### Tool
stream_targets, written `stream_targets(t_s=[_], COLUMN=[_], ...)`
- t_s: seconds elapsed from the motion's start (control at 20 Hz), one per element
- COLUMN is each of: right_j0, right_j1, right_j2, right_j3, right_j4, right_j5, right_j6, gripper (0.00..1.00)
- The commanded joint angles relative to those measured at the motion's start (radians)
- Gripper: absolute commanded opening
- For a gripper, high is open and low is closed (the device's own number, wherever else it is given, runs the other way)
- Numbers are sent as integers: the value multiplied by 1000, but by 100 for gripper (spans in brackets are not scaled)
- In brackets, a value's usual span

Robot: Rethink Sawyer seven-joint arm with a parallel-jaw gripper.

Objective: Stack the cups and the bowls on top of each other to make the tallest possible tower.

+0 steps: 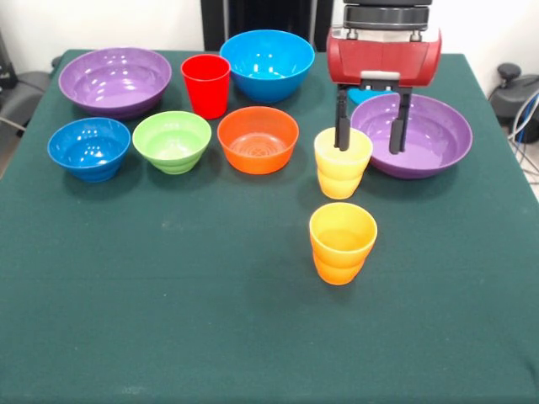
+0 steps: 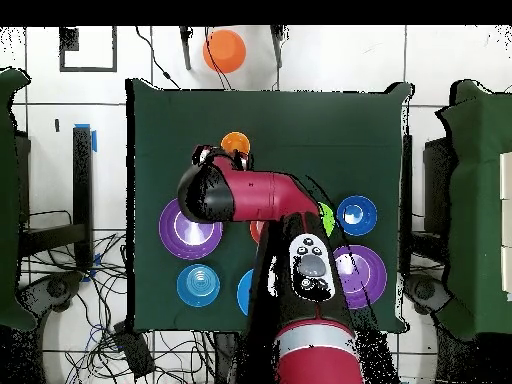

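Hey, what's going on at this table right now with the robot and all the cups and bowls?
The robot's gripper hangs open over the yellow cup, one finger at the cup's rim, the other in front of the purple bowl beside it. Nothing is stacked yet: the orange cup, red cup and the other bowls stand separately on the green table.
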Motion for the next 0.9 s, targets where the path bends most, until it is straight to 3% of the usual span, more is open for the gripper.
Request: stream_targets(t_s=[0.05, 0.55, 0.9], right_j0=[18, -55, -16], right_j1=[34, 59, 49], right_j2=[38, 125, 66], right_j3=[102, 172, 209], right_j4=[-74, -93, -140], right_j5=[7, -99, -163], right_j6=[48, 40, 65], gripper=[100, 100, 100])
